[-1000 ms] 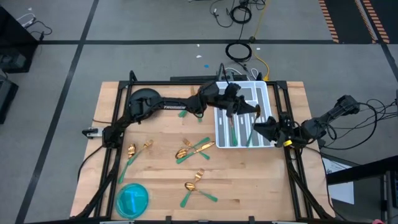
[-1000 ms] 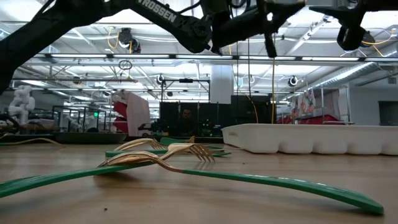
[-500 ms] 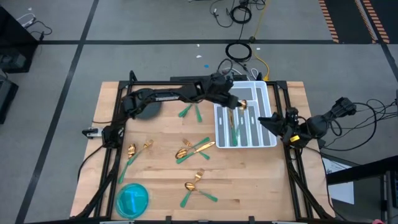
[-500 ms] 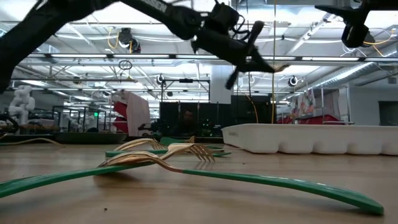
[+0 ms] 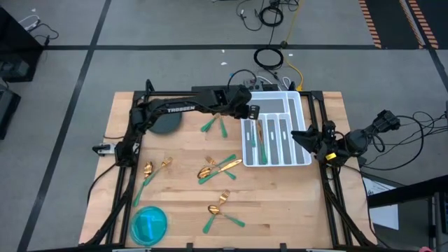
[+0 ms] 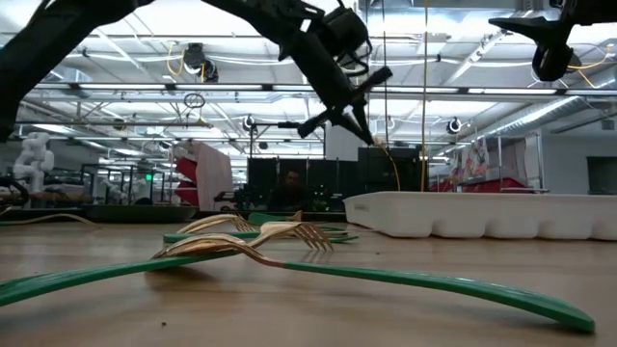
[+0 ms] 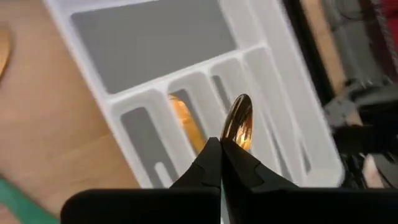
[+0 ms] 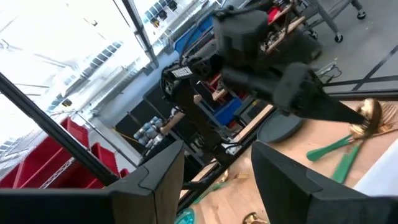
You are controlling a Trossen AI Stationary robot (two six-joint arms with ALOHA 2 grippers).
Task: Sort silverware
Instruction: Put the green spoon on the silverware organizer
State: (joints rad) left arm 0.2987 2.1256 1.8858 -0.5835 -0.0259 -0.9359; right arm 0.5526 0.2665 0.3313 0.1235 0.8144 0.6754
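Observation:
My left gripper (image 7: 221, 148) is shut on a gold-headed spoon (image 7: 239, 122) above the left side of the white compartmented tray (image 5: 297, 112). In the low view it (image 6: 359, 120) slants down, high over the table. Silverware lies in only one of the tray's slots. More green-handled pieces lie flat on the wood: a pair (image 5: 214, 127) near the tray, a heap (image 5: 218, 167) in the middle, one group (image 5: 155, 169) at the left and another (image 5: 222, 207) toward the near edge. My right gripper (image 8: 217, 155) stands open at the table's right edge (image 5: 302, 137), holding nothing. My left gripper pinches the spoon between its two fingertips, just below the bowl (image 7: 231, 138). The bowl juts out past the tips, so the spoon lies along the fingers; they hide the handle. The fingers slant down from the table's left. The spoon is lifted clear above the tray.
A dark round plate (image 5: 166, 126) lies under my left arm at the far left. A blue plate (image 5: 149, 225) sits at the near left corner. A black frame (image 5: 133, 140) runs along the table's edges. Bare wood lies between the silverware groups.
My left gripper has carried the spoon from over the tray's middle toward the table's left, to the tray's left side. Its wrist has tipped from pointing nearly level to a downward slant, so the spoon has swung round with it. My right gripper has drawn back slightly toward the right edge.

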